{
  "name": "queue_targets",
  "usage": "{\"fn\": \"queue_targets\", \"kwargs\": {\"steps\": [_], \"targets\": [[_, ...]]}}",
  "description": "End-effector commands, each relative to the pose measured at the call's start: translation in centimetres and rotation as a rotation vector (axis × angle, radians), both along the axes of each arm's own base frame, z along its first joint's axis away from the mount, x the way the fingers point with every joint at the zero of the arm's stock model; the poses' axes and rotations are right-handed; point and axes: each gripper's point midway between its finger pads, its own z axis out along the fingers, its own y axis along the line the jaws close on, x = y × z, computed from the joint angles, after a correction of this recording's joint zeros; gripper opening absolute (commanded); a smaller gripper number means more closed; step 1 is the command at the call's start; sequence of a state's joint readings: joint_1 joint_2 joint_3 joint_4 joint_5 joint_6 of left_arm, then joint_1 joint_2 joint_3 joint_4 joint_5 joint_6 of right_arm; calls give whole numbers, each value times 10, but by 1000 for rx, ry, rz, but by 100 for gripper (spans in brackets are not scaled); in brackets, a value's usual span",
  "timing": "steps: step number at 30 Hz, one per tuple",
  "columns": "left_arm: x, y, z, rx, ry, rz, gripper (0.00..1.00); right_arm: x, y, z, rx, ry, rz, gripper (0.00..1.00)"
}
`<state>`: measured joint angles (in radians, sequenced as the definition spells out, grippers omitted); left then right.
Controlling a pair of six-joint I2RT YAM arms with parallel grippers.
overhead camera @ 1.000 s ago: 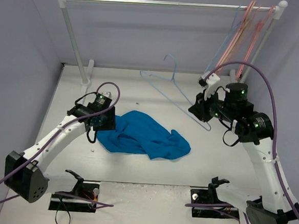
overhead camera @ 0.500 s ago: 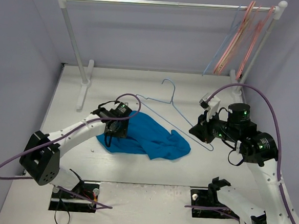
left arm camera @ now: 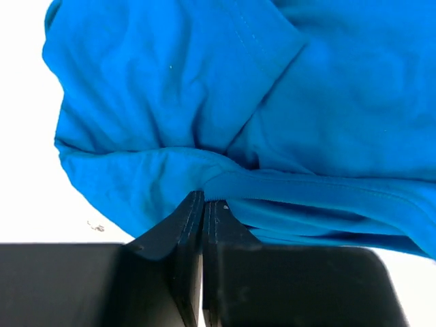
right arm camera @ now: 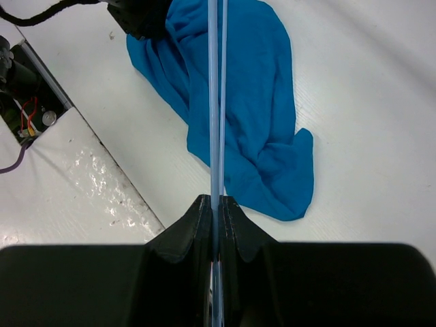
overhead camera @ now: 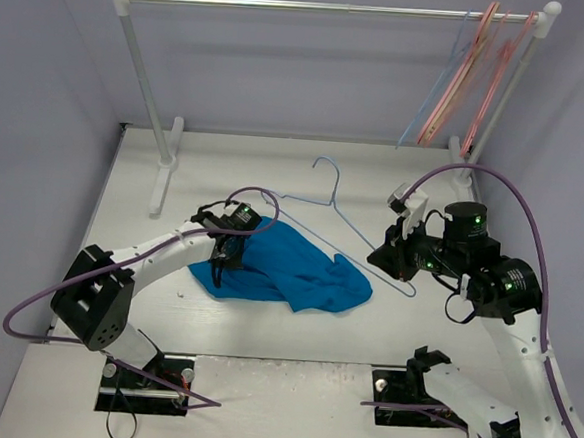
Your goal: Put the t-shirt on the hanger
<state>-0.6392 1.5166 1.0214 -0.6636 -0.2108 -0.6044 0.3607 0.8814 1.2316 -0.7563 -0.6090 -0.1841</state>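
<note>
The blue t-shirt point(overhead camera: 293, 269) lies crumpled on the white table, left of centre. My left gripper point(overhead camera: 221, 262) stands at its left edge. In the left wrist view that gripper point(left arm camera: 204, 197) is shut, with a fold of the t-shirt point(left arm camera: 204, 102) pinched at its tips. My right gripper point(overhead camera: 393, 258) is shut on one end of the light-blue wire hanger point(overhead camera: 347, 223). The hanger reaches left over the t-shirt's far edge, its hook pointing to the back. In the right wrist view the hanger point(right arm camera: 215, 102) runs straight out of the right gripper point(right arm camera: 216, 202) across the t-shirt point(right arm camera: 252, 102).
A clothes rail point(overhead camera: 327, 8) spans the back on white posts, one foot point(overhead camera: 163, 170) standing on the table at the left. Pink hangers point(overhead camera: 473, 71) and a pale blue one point(overhead camera: 431, 98) hang at its right end. Grey walls close in on both sides.
My left arm came down to the t-shirt's left edge and its jaws closed on the fabric. My right arm brought the hanger forward and down beside the t-shirt, then held still.
</note>
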Motion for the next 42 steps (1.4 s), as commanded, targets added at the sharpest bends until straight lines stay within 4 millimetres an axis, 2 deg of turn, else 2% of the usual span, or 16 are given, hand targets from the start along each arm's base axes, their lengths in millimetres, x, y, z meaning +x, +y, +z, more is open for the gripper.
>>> {"fn": "queue_targets", "kwargs": {"steps": [1,7,8,10,15,23,28,37,42], "targets": [[25,0,26,-16,-106,12,0,5,10,7,41,-14,30,0],[64,17,60,-65,-178,32,0,4,24,4,95,56,77,0],[72,26,63,-66,-181,47,0,4,26,4,104,57,86,0],[83,31,69,-82,-195,56,0,3,30,2,127,84,88,0],[107,30,96,-103,-249,22,0,3,41,4,184,118,125,0],[116,21,115,-138,-257,15,0,4,58,-9,227,202,174,0],[116,23,124,-126,-246,29,0,10,69,-29,236,259,137,0],[109,27,137,-114,-240,19,0,18,82,-50,236,263,108,0],[100,24,139,-132,-223,-15,0,26,86,-55,233,234,89,0]]}}
